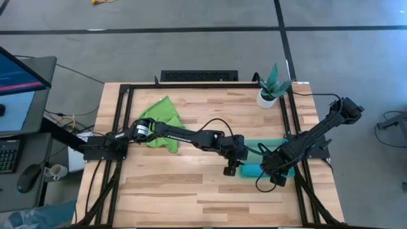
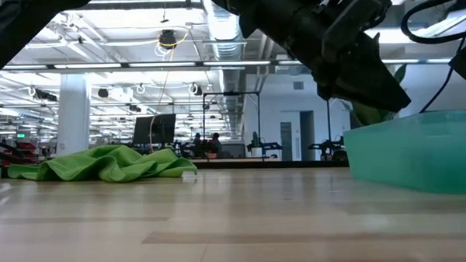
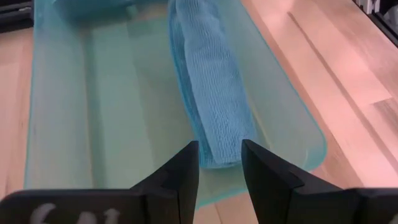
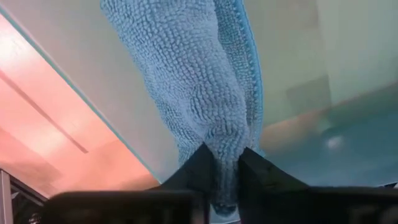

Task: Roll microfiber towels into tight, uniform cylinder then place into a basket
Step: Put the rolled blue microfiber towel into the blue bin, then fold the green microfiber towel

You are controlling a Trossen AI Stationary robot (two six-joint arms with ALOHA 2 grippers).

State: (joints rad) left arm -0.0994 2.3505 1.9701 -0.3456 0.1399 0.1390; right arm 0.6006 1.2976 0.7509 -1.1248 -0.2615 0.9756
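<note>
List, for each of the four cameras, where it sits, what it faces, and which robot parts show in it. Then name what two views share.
High: above the table, looking straight down; both arms, green towel, basket.
Low: at table-top height, looking across into the room; dark arms overhead.
Left wrist: on the left arm, facing the rolled blue towel in the basket; left gripper open, clear of it.
Right wrist: on the right arm; right gripper pinching the blue towel's end.
Shared: both wrist views show the blue towel.

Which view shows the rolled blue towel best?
The left wrist view: part of the blue towel lies rolled along one side of the basket. The right wrist view shows only its weave close up, at the right pincer. The high view gives a small patch; the low view hides it behind the basket wall.
</note>
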